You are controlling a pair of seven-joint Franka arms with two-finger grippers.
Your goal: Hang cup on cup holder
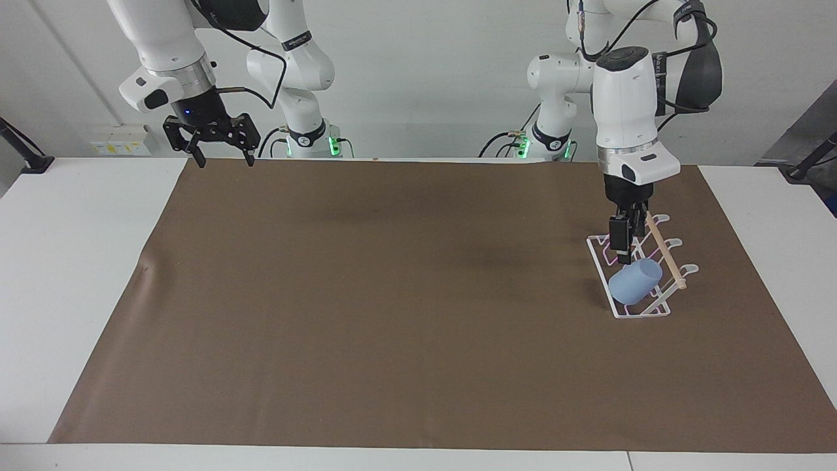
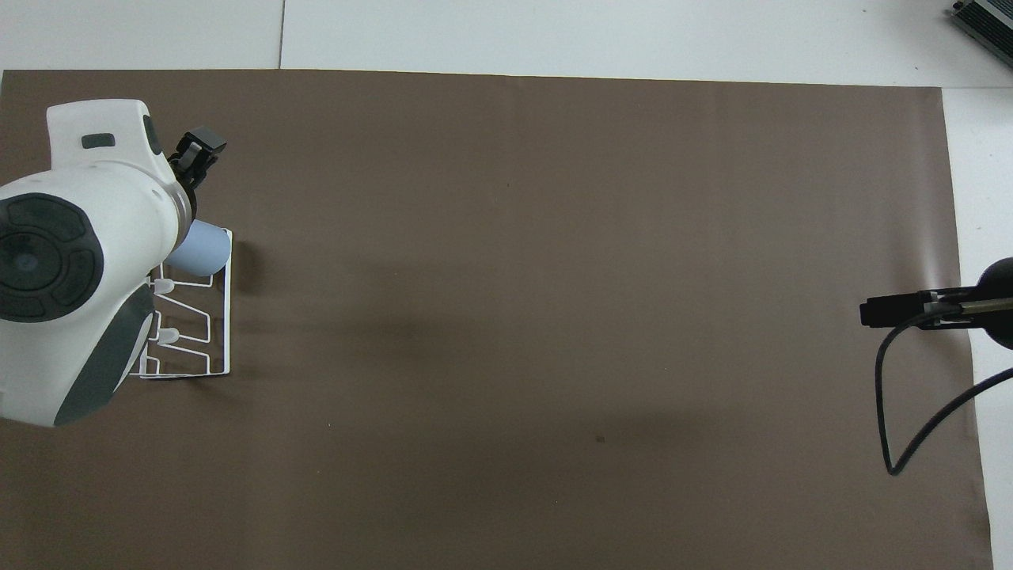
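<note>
- The left gripper (image 1: 622, 247) hangs over the cup holder (image 1: 662, 313), just above the cup; its fingers are wide open.
- The light-blue cup (image 1: 633, 282) sits tilted on the prong farthest from the robots.
- Best to lift straight up, clear of the wooden dowel (image 1: 667, 254).
- The right gripper (image 1: 221, 154) waits, fingers spread wide.

White table (image 1: 72, 261) under a brown mat (image 1: 392, 294)

The cup holder (image 1: 637, 275) stands on the mat near the left arm's end edge.
</note>
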